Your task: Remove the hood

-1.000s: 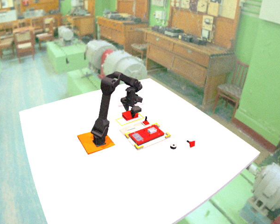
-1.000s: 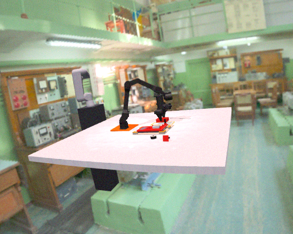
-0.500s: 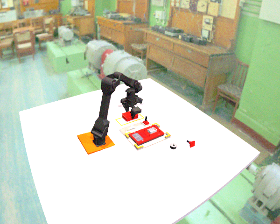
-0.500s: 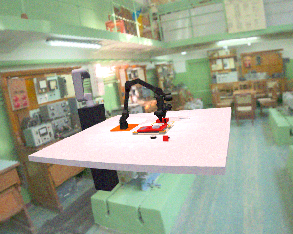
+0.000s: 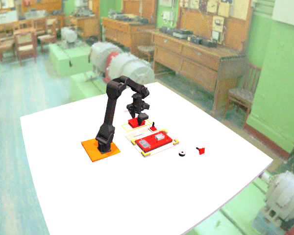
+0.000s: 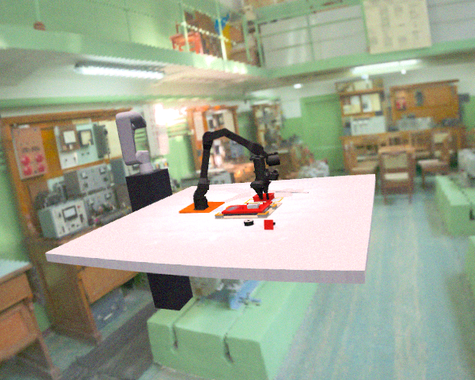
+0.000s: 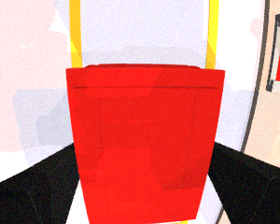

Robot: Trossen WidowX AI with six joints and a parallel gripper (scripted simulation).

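Note:
The red hood [image 5: 133,122] [image 6: 256,197] [image 7: 145,140] is roughly level, with a black finger on each side of it. My gripper [image 5: 136,121] [image 6: 264,196] [image 7: 144,148] is shut on the hood. The hood is low over the yellow outline of the marked area [image 5: 132,129] [image 7: 75,28]; I cannot tell whether its underside touches the table. The outline's far part shows past the hood in the wrist view. The red toy car [image 5: 153,144] [image 6: 237,210], with a grey panel and a light block on top, sits apart from the hood.
Yellow corner brackets [image 5: 145,153] surround the car. A red piece with a black upright peg [image 5: 153,128] stands between the car and the marked area. A black-and-white wheel [image 5: 182,153] [image 6: 248,222] and a tipped red piece [image 5: 201,151] [image 6: 268,224] lie beyond the car.

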